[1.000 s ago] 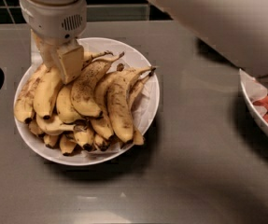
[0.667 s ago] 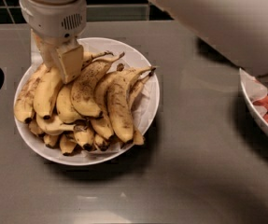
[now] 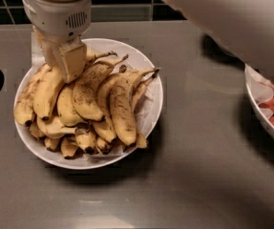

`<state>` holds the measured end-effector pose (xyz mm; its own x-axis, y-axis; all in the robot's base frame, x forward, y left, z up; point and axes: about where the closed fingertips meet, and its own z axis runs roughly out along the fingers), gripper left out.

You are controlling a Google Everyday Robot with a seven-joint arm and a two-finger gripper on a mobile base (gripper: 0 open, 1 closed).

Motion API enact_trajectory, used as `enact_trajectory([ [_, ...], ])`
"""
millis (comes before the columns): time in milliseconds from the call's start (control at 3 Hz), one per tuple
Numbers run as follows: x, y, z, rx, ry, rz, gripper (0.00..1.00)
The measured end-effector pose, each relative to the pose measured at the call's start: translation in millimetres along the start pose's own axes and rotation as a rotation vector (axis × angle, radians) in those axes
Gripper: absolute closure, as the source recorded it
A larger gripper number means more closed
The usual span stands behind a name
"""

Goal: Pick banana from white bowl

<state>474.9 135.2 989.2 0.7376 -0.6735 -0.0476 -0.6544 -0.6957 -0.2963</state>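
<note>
Banana (image 3: 48,92) unmoved in white bowl (image 3: 135,55); jaws stay at its upper end.

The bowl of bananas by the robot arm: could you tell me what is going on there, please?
The robot's pincer is down at the upper left of the white bowl, right over the top end of the plump yellow banana in the pile. No banana is lifted yet. A second bowl with red pieces sits at the right of the grey counter.
</note>
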Motion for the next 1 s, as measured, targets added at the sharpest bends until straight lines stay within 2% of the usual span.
enact_trajectory([
  [667,0,7,-50,0.167,-0.019,-0.027,1.00],
  [1000,-1,7,-53,0.174,-0.018,-0.029,1.00],
])
